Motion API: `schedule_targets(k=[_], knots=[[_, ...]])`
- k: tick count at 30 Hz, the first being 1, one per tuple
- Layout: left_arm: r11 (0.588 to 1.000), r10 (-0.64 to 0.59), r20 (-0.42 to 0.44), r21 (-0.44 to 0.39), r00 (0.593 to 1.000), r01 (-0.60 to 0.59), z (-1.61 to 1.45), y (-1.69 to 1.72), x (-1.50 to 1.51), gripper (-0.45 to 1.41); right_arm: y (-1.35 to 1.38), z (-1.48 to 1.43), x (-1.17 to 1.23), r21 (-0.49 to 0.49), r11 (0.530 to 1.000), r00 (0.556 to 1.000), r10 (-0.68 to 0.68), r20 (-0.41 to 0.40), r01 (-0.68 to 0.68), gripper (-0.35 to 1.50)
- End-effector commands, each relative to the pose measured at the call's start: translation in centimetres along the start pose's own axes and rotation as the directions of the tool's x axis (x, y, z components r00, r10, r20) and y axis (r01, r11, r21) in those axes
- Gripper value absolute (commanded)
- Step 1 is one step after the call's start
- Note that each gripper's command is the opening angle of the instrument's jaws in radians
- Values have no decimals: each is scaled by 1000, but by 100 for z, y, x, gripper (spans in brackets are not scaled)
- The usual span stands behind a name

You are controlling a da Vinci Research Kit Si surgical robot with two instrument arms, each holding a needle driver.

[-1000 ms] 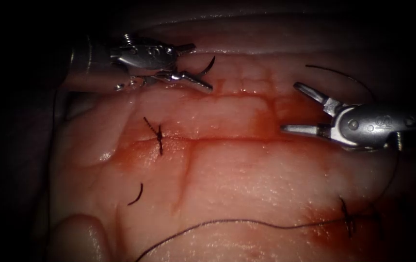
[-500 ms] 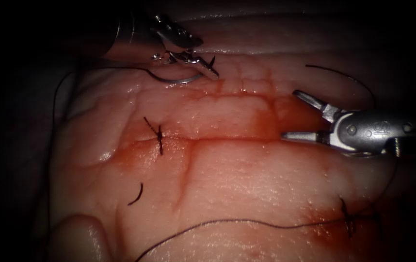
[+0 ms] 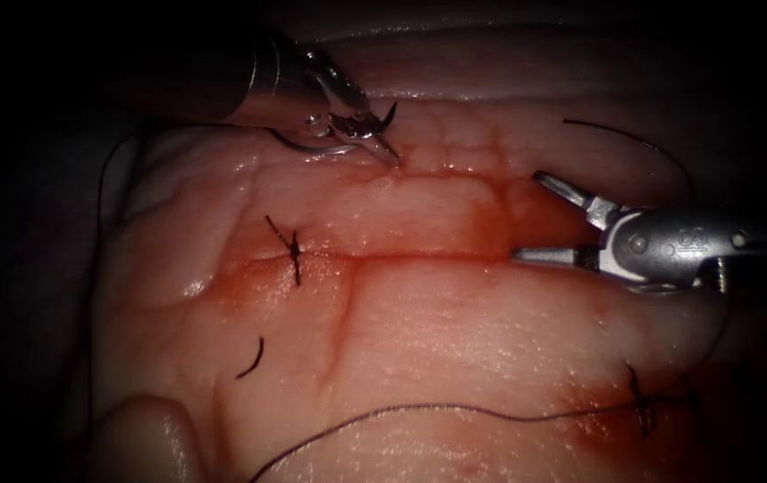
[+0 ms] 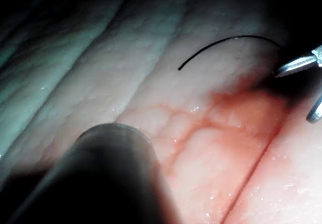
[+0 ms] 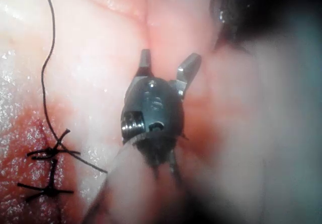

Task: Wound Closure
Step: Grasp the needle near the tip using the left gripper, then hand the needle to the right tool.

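Observation:
In the endoscope view the left tool (image 3: 367, 134) is at the upper left, beyond the cut (image 3: 401, 257), jaws shut on the curved needle (image 3: 330, 149). It grips the needle near its pointed end; the point (image 3: 391, 109) sticks up, clear of the tissue (image 3: 455, 331). Thread (image 3: 178, 126) trails left from the needle's tail. The right tool (image 3: 531, 217) stands open at the cut's right end and holds nothing. In the right wrist view its jaws (image 5: 166, 63) are spread over the cut. In the left wrist view its fingertips (image 4: 297, 65) show past the left tool's dark shaft (image 4: 110, 173).
A tied stitch (image 3: 294, 250) crosses the cut at its left, another stitch (image 3: 643, 402) sits lower right. A long thread (image 3: 446, 410) lies across the near tissue. A cut thread end (image 3: 251, 360) lies lower left, another strand (image 3: 634, 134) upper right. Red fluid (image 3: 491, 215) stains the tissue.
The left tool has moved right and turned its jaws downward, swinging the needle so its curve now trails to the left. The right tool has drifted slightly left, still open.

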Motion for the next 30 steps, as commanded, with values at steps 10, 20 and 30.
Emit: schedule_targets(k=[10,20,30], knots=[[992,125,-74,21,989,-124,-38,15,11,-45,-5,7,-2,0,1000,1000,0,0,0,96],[856,516,-305,150,800,-495,-80,79,-7,-45,2,11,-3,-3,999,999,45,7,-45,93],[564,797,-478,370,369,-738,-131,127,-72,-45,21,26,-5,116,906,912,409,5,-407,69]])
